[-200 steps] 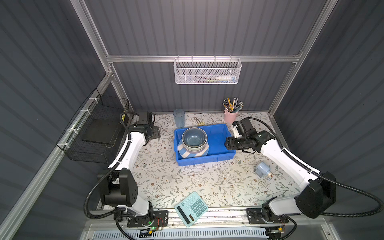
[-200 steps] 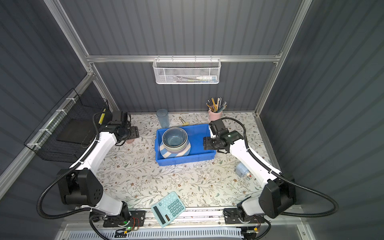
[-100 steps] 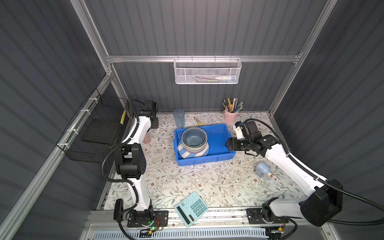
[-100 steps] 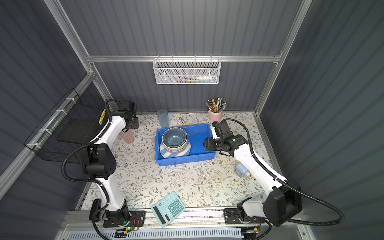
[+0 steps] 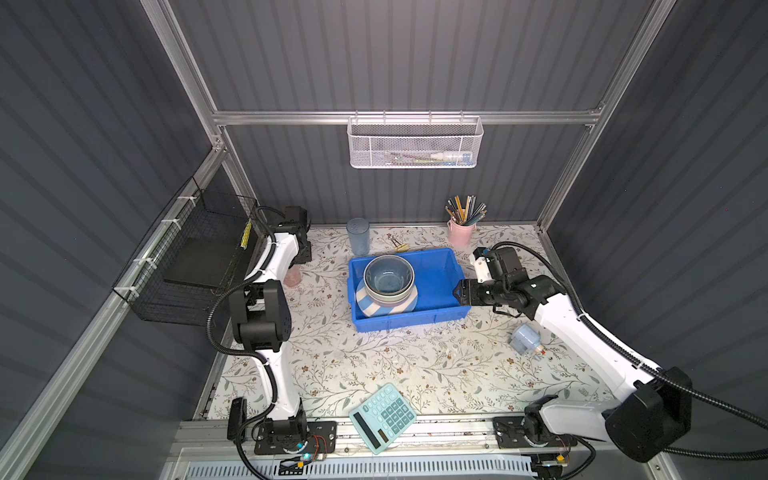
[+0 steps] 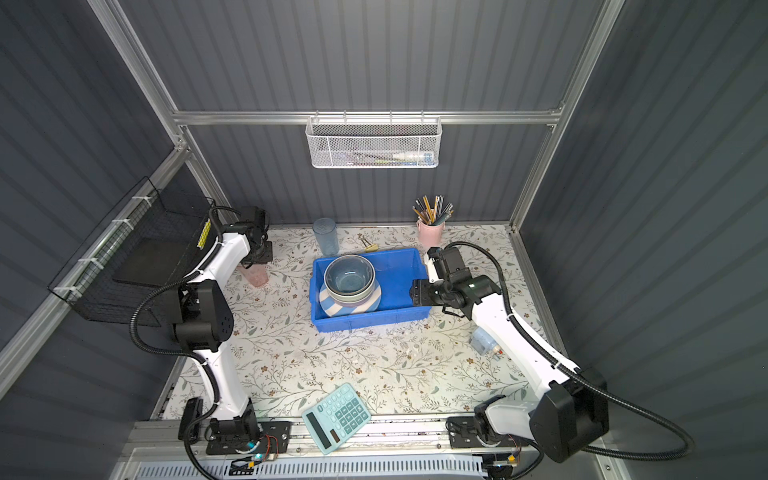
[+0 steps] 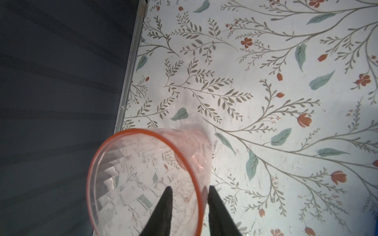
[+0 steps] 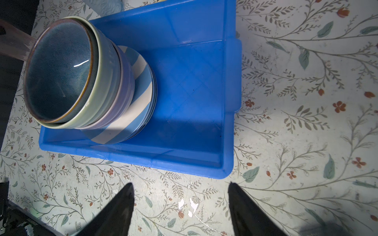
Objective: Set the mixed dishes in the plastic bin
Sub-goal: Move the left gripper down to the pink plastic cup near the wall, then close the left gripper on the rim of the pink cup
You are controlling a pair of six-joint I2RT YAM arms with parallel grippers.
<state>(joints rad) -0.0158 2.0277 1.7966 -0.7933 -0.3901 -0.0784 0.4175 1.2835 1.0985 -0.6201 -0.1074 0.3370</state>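
Jaws of the left gripper [image 7: 189, 189] stand narrow astride the rim of the pink tumbler [image 7: 147, 179], one inside, one outside, near the left edge of the table [image 7: 266, 92]; whether they pinch it I cannot tell. The right gripper [image 8: 180, 183] gapes wide and empty just beside the blue bin [image 8: 204, 81], which holds nested bowls [image 5: 388, 276] on a striped plate [image 5: 365, 305].
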